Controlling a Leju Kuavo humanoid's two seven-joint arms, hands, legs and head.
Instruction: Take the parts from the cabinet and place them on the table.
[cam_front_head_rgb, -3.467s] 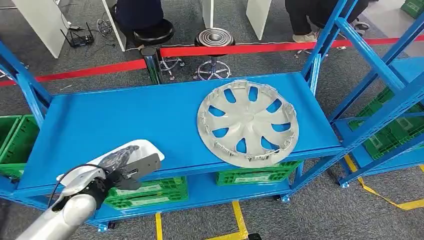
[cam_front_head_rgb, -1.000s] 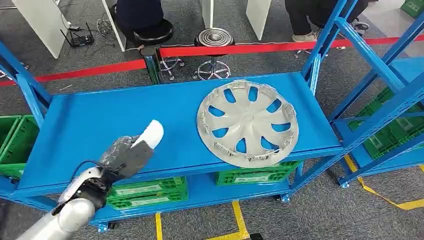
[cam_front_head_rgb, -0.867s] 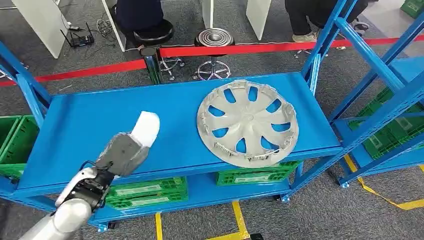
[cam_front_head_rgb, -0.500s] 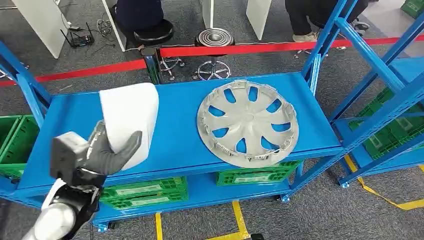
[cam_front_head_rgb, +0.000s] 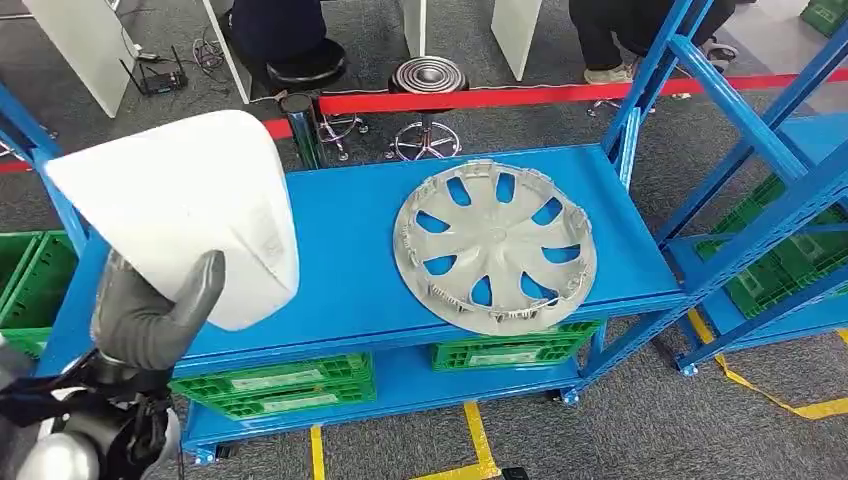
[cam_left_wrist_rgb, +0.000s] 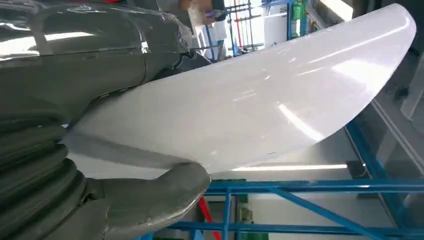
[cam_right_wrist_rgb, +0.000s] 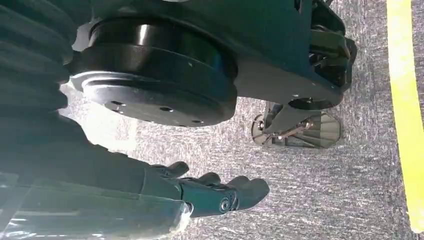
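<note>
— How far along are you?

— Your left hand grips the white panel in its fingers, raised left of the hubcap.

— And the rest?

— Hubcap lies on the blue shelf; right hand hangs loosely extended, holding nothing.

White part hides left hand fingers.

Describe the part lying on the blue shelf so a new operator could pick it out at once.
Start at the blue metal rack in front of the robot and look at the right half of its top shelf. A large round silver wheel cover lies flat there, blue showing through its cutouts. Unlike the smooth white panel held up by the left robot hand, it is circular, spoked and grey.
</note>
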